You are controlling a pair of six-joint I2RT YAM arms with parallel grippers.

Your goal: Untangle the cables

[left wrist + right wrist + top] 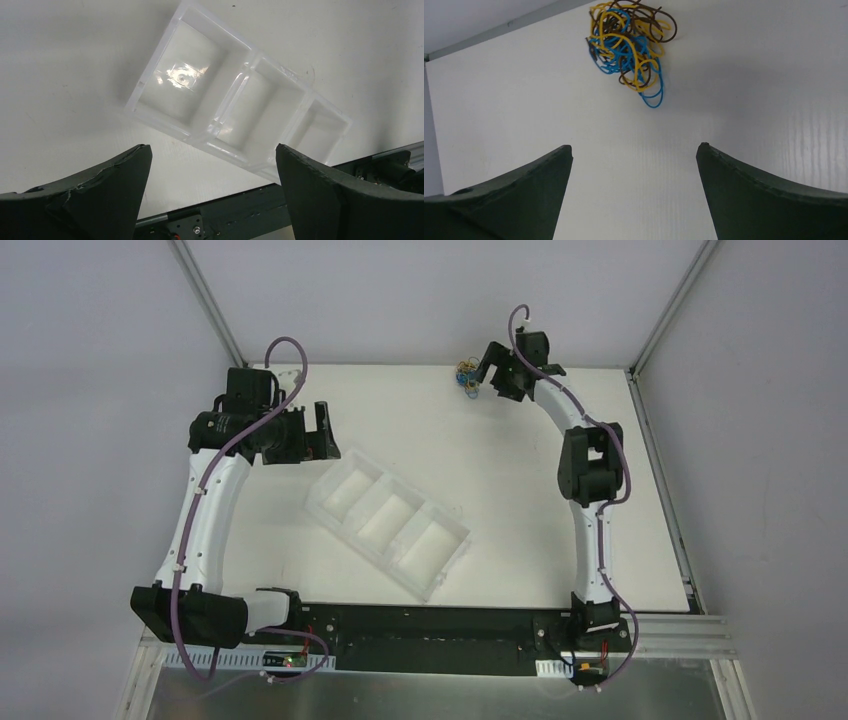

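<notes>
The cables (629, 45) lie as one tangled ball of blue, yellow and brown wires on the white table, near its far edge; they also show in the top view (466, 376). My right gripper (634, 147) is open and empty, a short way in front of the ball, not touching it; in the top view it (483, 375) sits just right of the ball. My left gripper (212, 150) is open and empty above the table, at the left in the top view (326, 430), far from the cables.
A clear plastic tray (318, 508) with three empty compartments lies at an angle mid-table, also seen in the left wrist view (197, 135). The table's far edge runs just behind the cables. The black base rail (430, 625) runs along the near edge.
</notes>
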